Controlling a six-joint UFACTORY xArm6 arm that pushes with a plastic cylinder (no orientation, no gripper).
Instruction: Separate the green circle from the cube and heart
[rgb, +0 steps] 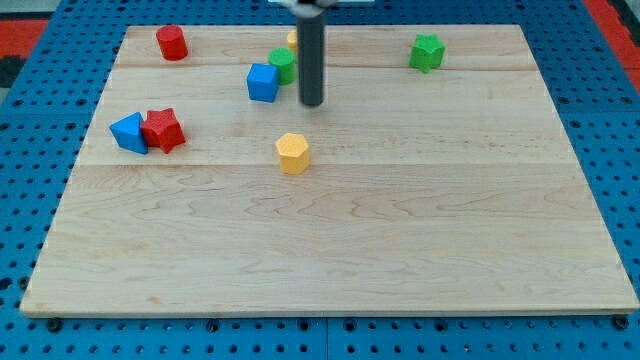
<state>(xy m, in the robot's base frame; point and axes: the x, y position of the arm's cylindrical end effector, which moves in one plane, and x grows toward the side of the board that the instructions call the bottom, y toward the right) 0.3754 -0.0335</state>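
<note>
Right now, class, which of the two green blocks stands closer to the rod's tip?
The green circle, wedged beside the blue cube just left of my tip. The other, a green star-like block, sits alone far toward the view's right.

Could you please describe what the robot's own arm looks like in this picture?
Only its end shows: a straight, smooth, dark grey cylindrical rod, hanging from a blurred dark mount at the view's top edge. My tip is flat and blunt. No cables or markings are visible.

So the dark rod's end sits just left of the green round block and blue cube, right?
Not quite: the camera view shows my tip just right of the green round block, which touches the blue cube on its left.
</note>
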